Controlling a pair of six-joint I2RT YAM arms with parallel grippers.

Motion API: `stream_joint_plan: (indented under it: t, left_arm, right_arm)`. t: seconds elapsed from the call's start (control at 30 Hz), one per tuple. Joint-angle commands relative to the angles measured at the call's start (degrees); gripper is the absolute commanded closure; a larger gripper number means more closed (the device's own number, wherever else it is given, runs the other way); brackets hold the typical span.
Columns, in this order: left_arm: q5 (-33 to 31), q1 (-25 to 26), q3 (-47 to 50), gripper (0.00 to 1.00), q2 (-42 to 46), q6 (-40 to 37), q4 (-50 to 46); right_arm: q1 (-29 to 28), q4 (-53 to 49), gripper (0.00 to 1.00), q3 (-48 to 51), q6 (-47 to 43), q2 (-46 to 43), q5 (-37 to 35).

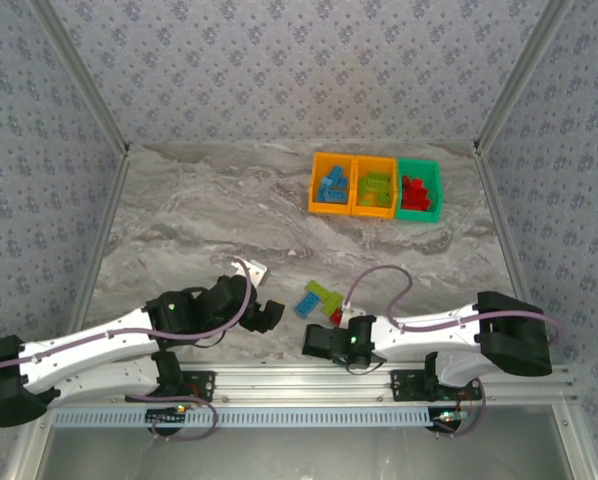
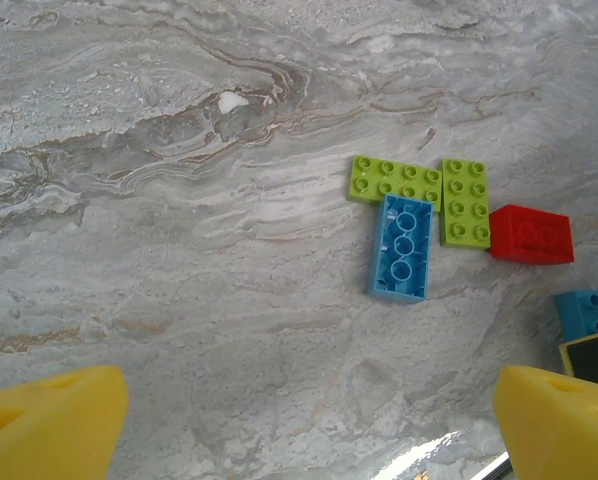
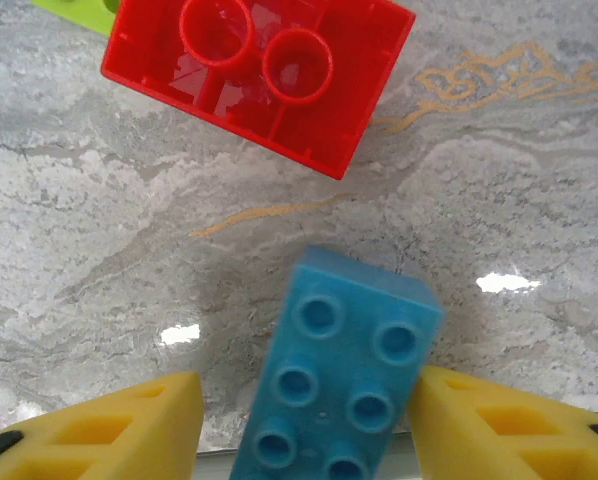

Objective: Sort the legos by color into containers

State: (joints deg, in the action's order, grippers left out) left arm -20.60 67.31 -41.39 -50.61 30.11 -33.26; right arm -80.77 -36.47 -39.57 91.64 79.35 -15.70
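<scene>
Loose legos lie on the marble table [image 1: 199, 220] near the arm bases: two lime green ones [image 2: 397, 180] [image 2: 466, 202], an upturned blue one [image 2: 403, 247] and a red one [image 2: 532, 234]. My left gripper [image 2: 309, 425] is open over bare table to their left, nothing between its yellow fingers [image 2: 49, 420]. My right gripper [image 3: 304, 430] straddles a studs-up blue lego [image 3: 344, 370]. Its right finger [image 3: 499, 430] touches the brick, while a narrow gap remains at the left finger. An upturned red lego [image 3: 259, 70] lies just beyond. The containers sit far back.
Two orange bins [image 1: 329, 210] [image 1: 372, 213] and a green bin [image 1: 417, 216] stand side by side at the back right, holding blue, green and red bricks in that order. Patterned walls enclose the table. A metal rail [image 1: 299, 385] runs along the near edge.
</scene>
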Motion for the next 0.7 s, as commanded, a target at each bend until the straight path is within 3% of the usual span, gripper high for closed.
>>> stream_joint_plan:
  t: [0.0, 0.17, 0.43, 0.57, 0.67]
  left_arm:
    - [-0.3, 0.5, 0.3, 0.05, 0.8, 0.7, -0.3]
    - [1.1, 0.5, 0.2, 0.05, 1.6, 0.5, 0.1]
    - [5.3, 0.5, 0.1, 0.06, 4.7, 0.4, 2.0]
    - [9.1, 0.6, 0.5, 0.05, 7.2, 0.2, 4.4]
    - [13.5, 0.6, 1.6, 0.06, 8.8, 0.0, 8.5]
  right_arm:
    - [-0.4, -1.9, 0.52, 0.2, 3.0, 0.2, -3.3]
    - [-0.3, -4.2, 0.64, 0.1, 3.5, -1.1, -4.9]
    - [-0.1, -8.5, 0.66, -0.6, 2.6, -7.7, -9.3]
    - [0.8, -15.6, 0.66, -5.2, -4.7, -14.0, -15.5]
    - [6.2, -16.9, 0.66, -8.3, -17.1, -18.0, -18.5]
